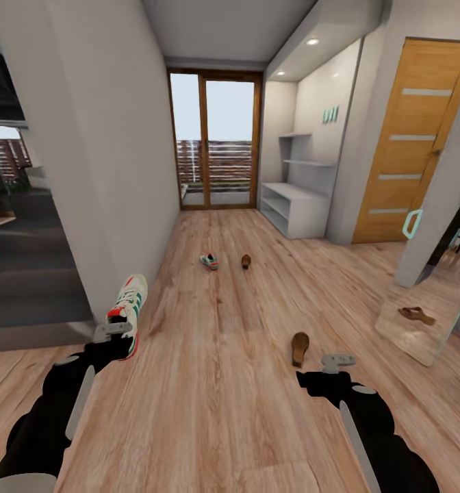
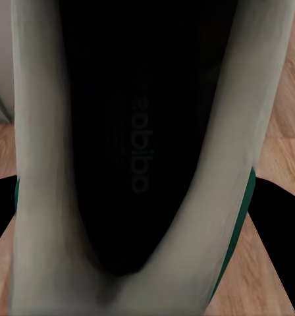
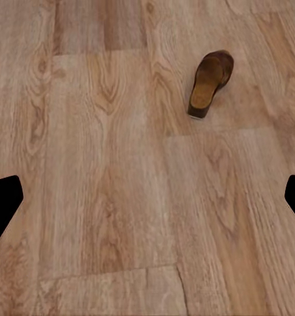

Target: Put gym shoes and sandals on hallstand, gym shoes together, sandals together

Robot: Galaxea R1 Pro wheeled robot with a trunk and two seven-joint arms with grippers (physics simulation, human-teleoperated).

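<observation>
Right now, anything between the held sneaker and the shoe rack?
Nothing blocks it. The left gripper holds one gym shoe; the hallstand stands at the corridor's far right. On the floor between lie the other gym shoe and a sandal, low and passable.

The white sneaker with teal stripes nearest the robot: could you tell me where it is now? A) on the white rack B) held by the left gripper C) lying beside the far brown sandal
B: the white sneaker with teal stripes sits in the left gripper, off the wood-plank floor.
</observation>
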